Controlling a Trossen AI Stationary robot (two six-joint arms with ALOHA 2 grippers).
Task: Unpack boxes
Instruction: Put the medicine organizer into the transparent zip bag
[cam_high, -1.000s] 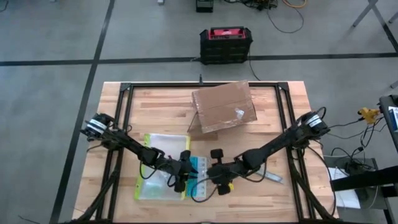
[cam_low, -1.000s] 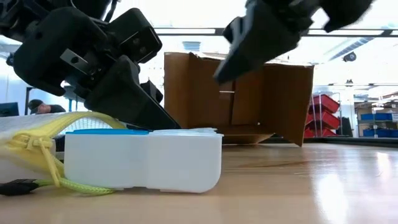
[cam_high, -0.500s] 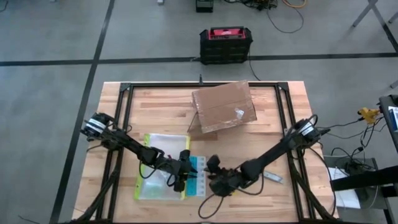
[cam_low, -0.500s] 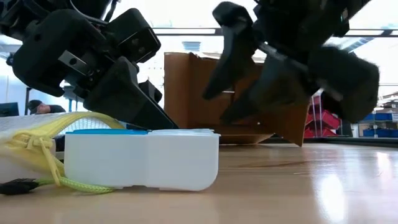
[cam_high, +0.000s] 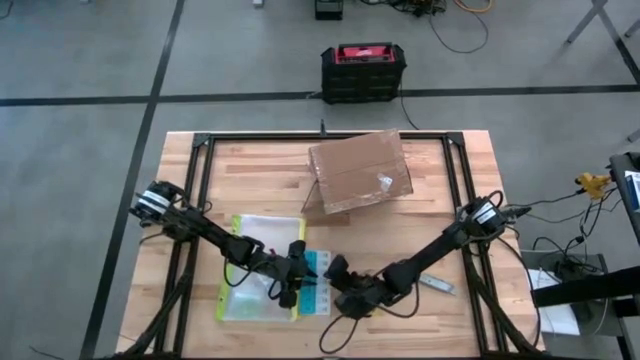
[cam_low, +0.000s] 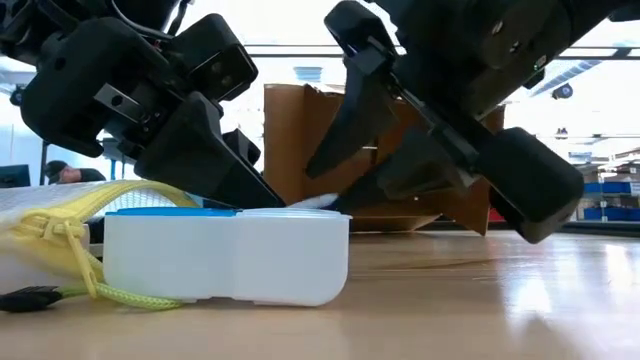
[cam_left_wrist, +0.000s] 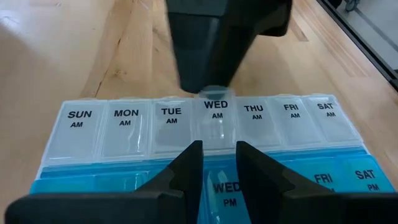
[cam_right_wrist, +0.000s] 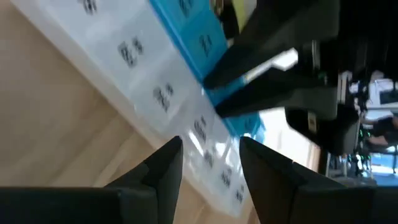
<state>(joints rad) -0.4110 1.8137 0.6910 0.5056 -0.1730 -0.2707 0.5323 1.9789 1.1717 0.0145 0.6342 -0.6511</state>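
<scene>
While right gripper (cam_high: 338, 272), jaws apart, has advanced onto white-and-blue plastic weekly pill organiser (cam_high: 316, 283), apparently held by narrowly parted left gripper (cam_high: 297, 283), leaves brown cardboard carton (cam_high: 360, 172) untouched.

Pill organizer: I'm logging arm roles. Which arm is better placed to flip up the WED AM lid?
Right, probably. The right gripper is at the AM edge with a finger at the WED AM lid. The left gripper sits over the pill organizer's PM side, apparently steadying it.

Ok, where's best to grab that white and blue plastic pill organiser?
Probably across its narrow width at an end compartment, from above: the white and blue plastic pill organiser lies long and flat, and the left tool and right tool crowd its middle.
</scene>
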